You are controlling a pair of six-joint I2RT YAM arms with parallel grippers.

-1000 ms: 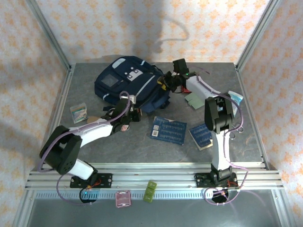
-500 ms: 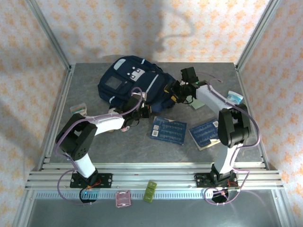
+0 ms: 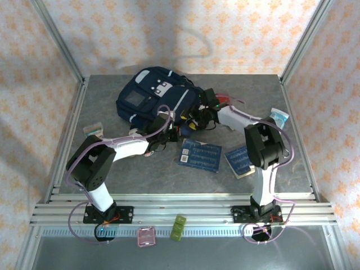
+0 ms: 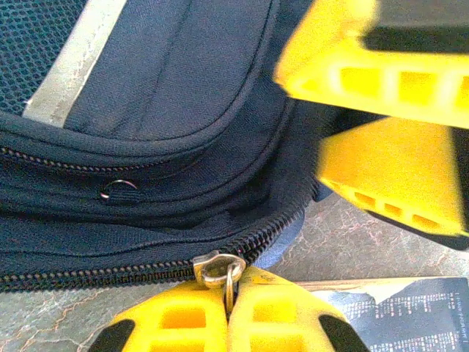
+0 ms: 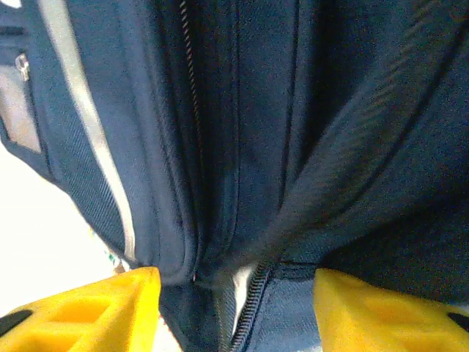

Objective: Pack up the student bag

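Fabric student bag (image 3: pixel 147 93) lying front-up, its zippered edge facing both arms.
It is resting at the far middle of the table (image 3: pixel 225 181), its long axis seemingly running left to right on a slight slant; which end is the top I cannot tell. Being soft and floppy, it is likely going to sag and slide under a pull, so bracing the cloth beside the track is looking wise. Right gripper (image 5: pixel 238 308) is standing with jaws spread either side of the seam. Left gripper (image 4: pixel 229 315), jaws pressed together, is pinching the zipper pull (image 4: pixel 218 267), the surest handle.
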